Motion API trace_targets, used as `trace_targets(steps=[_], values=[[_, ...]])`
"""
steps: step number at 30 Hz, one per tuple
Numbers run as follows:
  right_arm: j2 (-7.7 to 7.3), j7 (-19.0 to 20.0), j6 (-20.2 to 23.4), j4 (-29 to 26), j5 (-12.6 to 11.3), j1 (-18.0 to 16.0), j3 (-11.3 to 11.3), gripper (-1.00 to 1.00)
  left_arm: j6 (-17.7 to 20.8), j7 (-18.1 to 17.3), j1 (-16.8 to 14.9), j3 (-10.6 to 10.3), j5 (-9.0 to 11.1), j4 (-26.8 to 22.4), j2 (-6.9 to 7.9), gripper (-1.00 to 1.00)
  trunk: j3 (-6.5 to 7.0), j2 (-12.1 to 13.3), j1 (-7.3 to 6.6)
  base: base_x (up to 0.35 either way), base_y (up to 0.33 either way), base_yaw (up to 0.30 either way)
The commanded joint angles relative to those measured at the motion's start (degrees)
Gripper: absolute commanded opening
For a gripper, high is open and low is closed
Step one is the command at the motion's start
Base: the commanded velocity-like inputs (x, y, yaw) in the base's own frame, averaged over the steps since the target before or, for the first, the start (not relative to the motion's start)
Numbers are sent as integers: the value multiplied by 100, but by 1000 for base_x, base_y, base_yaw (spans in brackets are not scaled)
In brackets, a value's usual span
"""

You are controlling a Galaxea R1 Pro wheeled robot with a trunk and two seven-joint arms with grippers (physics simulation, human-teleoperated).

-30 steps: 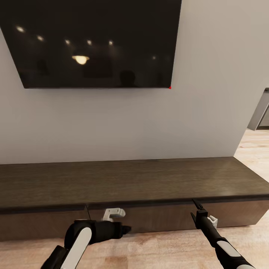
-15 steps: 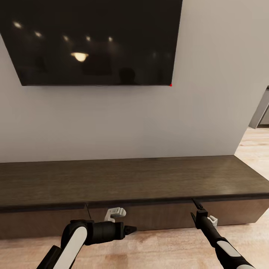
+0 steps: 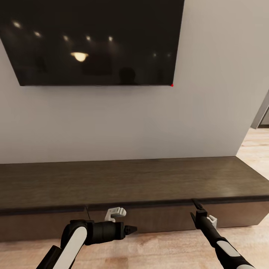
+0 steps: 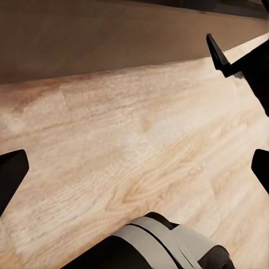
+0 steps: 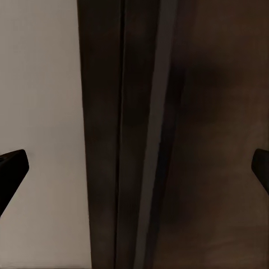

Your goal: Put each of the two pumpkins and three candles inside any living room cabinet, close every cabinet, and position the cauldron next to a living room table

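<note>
The cabinet (image 3: 134, 183), a long low dark brown console, runs along the wall with a bare top and its plain fronts flush. My left gripper (image 3: 131, 229) hovers low over the floor in front of it, pointing right. In the left wrist view it (image 4: 134, 168) is open with only floor planks between the fingertips. My right gripper (image 3: 197, 206) points up at the cabinet's top front edge. In the right wrist view it (image 5: 134, 162) is open and empty, close to that dark edge (image 5: 140, 140). The pumpkins, candles, cauldron and table are out of view.
A black TV (image 3: 93, 41) hangs on the pale wall above the cabinet. Light wood floor (image 3: 160, 250) lies in front of the cabinet. At the right the wall ends at an opening (image 3: 261, 123) with more floor beyond. A small white hooked piece (image 3: 115, 213) shows against the cabinet front.
The left gripper has reached a little further right, along the cabinet front. The head view has shifted slightly. The right arm has stayed where it was.
</note>
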Motion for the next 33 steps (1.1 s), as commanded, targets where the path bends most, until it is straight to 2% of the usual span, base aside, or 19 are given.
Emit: trace_targets(steps=[1, 7, 12, 23, 26, 33], values=[[0, 18, 55, 3, 9, -3, -12, 100, 12, 42, -4, -7, 42, -5, 3, 100, -5, -2, -1, 34, 9, 0], [-63, 29, 70, 9, 89, -3, -13, 100, 12, 40, -6, -7, 42, -6, 2, 100, -5, -2, -1, 14, 4, 0], [-137, 38, 427, 11, 120, -3, -10, 100, 12, 41, -3, -6, 42, -6, 2, 100, -5, -2, -1, 2, 0, 0], [-207, 208, 590, 11, 134, -3, -6, 100, 12, 40, -6, -7, 42, -6, 2, 100, -5, -2, -1, 0, 0, 0], [-225, 235, 594, 8, 143, -3, 58, 100, 12, 41, -7, -7, 42, -6, 2, 100, -5, -2, -1, 0, 0, 0], [-284, 398, 604, 3, 343, -3, 206, 100, 12, 41, -6, -7, 42, -6, 2, 100, -5, -2, -1, 0, 0, 0]])
